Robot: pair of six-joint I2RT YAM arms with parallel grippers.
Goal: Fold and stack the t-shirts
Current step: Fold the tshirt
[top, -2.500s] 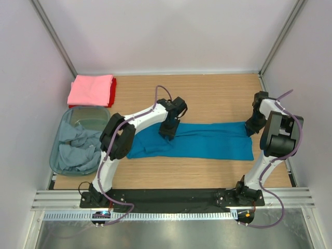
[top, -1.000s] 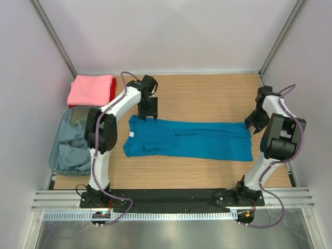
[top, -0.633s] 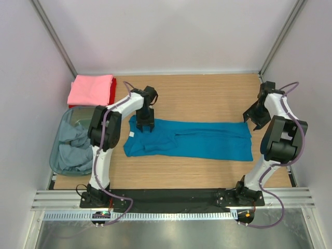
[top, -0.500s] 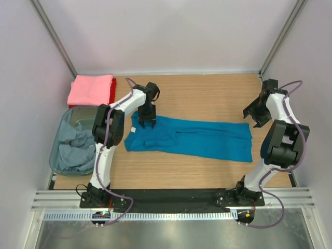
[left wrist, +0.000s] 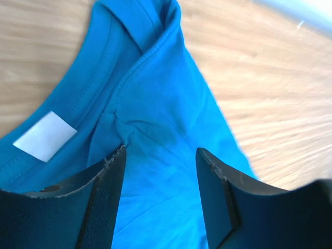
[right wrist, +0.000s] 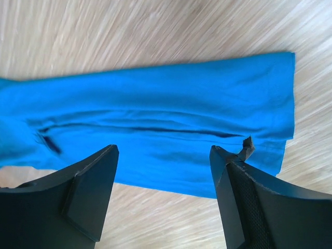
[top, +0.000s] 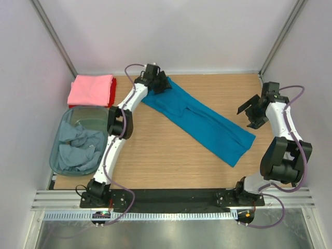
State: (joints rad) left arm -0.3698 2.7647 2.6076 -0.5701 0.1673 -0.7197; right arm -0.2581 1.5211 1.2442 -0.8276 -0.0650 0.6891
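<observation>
A teal t-shirt (top: 199, 116) lies folded into a long strip, running diagonally from the back left to the right middle of the table. My left gripper (top: 157, 84) is at its collar end with its jaws apart. In the left wrist view its gripper (left wrist: 161, 150) stands just over the teal t-shirt (left wrist: 155, 104), near the white label (left wrist: 45, 136). My right gripper (top: 249, 115) is open beside the hem end. In the right wrist view the teal t-shirt (right wrist: 155, 104) lies between and beyond the open fingertips, with bare wood on both sides of it. A folded pink t-shirt (top: 91, 89) rests on a red t-shirt (top: 113, 91).
A translucent plastic bin (top: 88, 108) at the left edge holds crumpled pale grey-blue t-shirts (top: 78, 148). White walls close the table on three sides. The arm bases sit on a black rail along the near edge.
The teal t-shirt has swung from lying crosswise to a diagonal, its collar end drawn toward the back wall with my left gripper. My right gripper has moved off the hem and opened wider.
</observation>
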